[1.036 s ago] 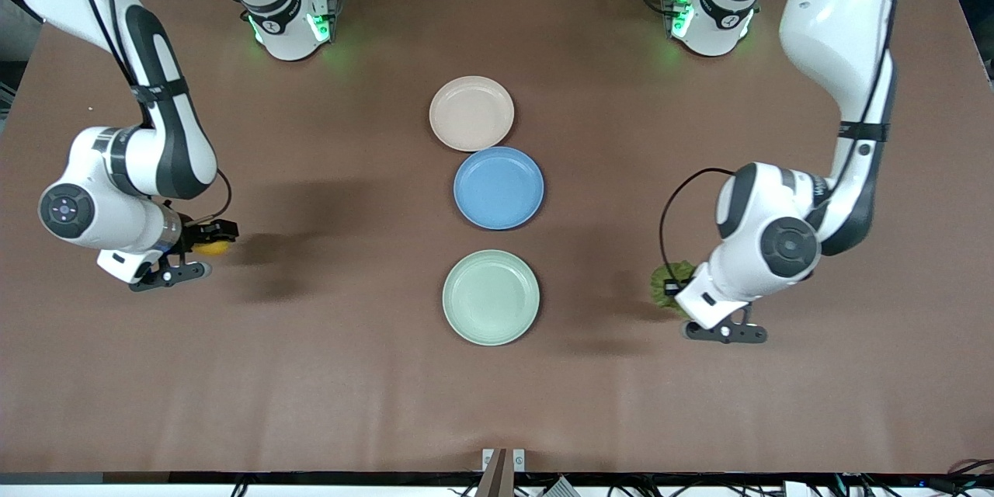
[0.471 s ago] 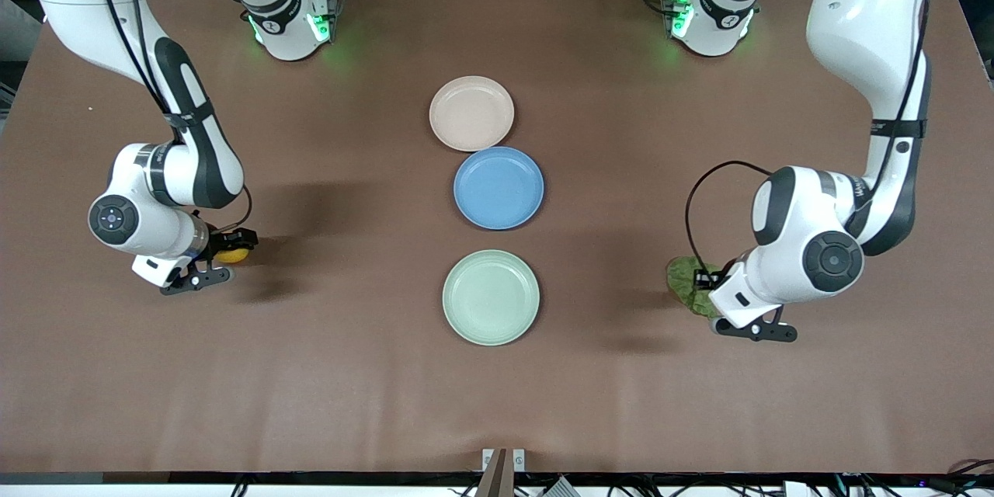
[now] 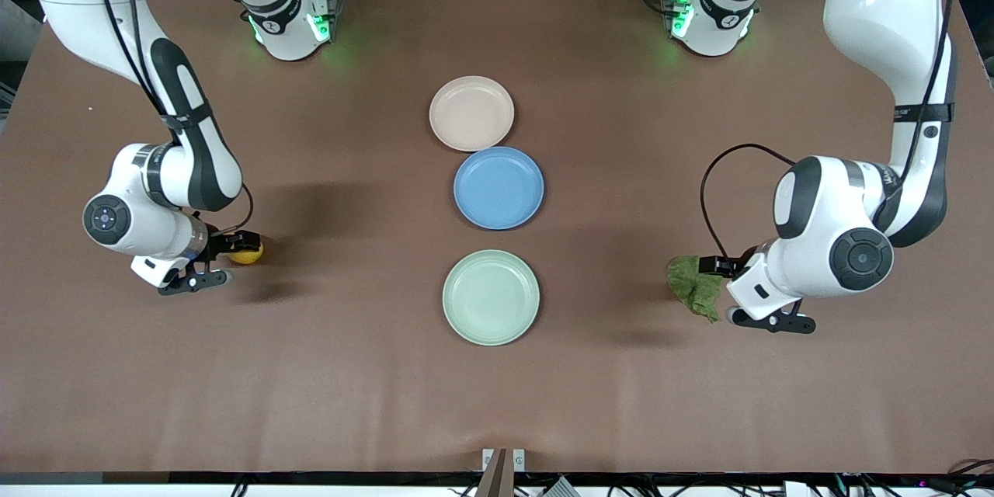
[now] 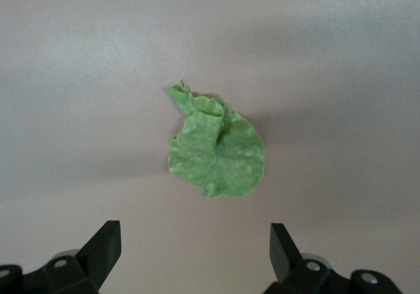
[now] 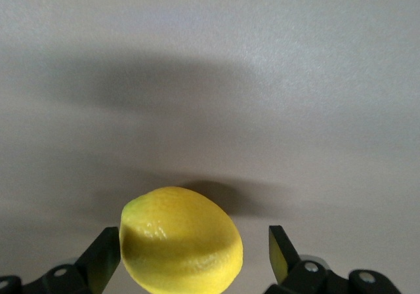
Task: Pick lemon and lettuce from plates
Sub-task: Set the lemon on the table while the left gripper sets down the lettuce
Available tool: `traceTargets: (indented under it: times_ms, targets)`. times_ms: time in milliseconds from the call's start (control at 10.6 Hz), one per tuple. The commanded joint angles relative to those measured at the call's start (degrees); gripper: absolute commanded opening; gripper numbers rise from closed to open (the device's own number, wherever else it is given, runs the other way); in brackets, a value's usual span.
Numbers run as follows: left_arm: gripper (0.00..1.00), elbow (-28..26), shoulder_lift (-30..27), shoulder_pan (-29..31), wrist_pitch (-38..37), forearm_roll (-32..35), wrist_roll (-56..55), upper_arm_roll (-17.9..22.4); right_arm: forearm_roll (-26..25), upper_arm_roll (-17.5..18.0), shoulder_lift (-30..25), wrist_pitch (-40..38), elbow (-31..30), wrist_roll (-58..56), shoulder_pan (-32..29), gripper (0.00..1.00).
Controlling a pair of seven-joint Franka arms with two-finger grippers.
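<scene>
The right arm reaches low, the left stays higher — elbows bent (wrists turned down). Left gripper (image 4: 195, 248) and right gripper (image 5: 195, 251) have fingers spread — holding nothing.

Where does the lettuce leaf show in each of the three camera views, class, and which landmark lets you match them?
Front view: the lettuce lies on the brown table toward the left arm's end, beside the left gripper.
Left wrist view: the leaf lies flat mid-picture, clear of the open fingers.
Right wrist view: not in it; only the lemon shows.
Shared landmark: the left gripper.
</scene>
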Motion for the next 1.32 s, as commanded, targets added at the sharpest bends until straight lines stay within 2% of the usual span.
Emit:
traceTargets:
  times_ms: [0, 188, 377, 471, 659, 942, 1225]
  targets:
    - [1.0, -8.1, -8.9, 1.5, -1.4, -0.1, -0.6, -0.2, 1.1, 0.3, -2.2, -9.5, 4.8, -0.2, -0.6, 1.0]
    - [1.0, -13.4, -14.8, 3.0, -1.2, -0.1, -1.4, -0.4, 0.8, 0.3, -2.5, -19.9, 11.1, -0.3, -1.5, 1.0]
    - [1.0, -22.7, -23.1, 3.2, 0.1, -0.2, -1.4, -0.2, 0.2, 0.2, -3.4, -22.6, 13.7, 0.0, -1.6, 1.0]
    - [1.0, -24.7, -25.9, 3.2, 0.0, -0.2, -1.4, -0.1, 0.1, -0.3, -4.0, -22.7, 14.5, 0.2, -1.9, 1.0]
    - [1.0, -25.2, -29.3, 3.1, -0.7, -0.2, -1.0, -0.1, -0.1, -0.6, -5.6, -23.3, 16.6, 0.6, -2.2, 1.0]
    - [1.0, -24.0, -33.2, 3.1, -0.6, 0.0, -0.3, -0.1, 0.1, -2.1, -6.0, -31.6, 23.4, 1.6, -2.8, 1.0]
    - [1.0, -19.1, -33.8, 2.9, -0.5, 0.2, -0.1, -0.1, 0.1, -2.1, -8.1, -37.9, 28.9, 5.8, -3.9, 1.0]
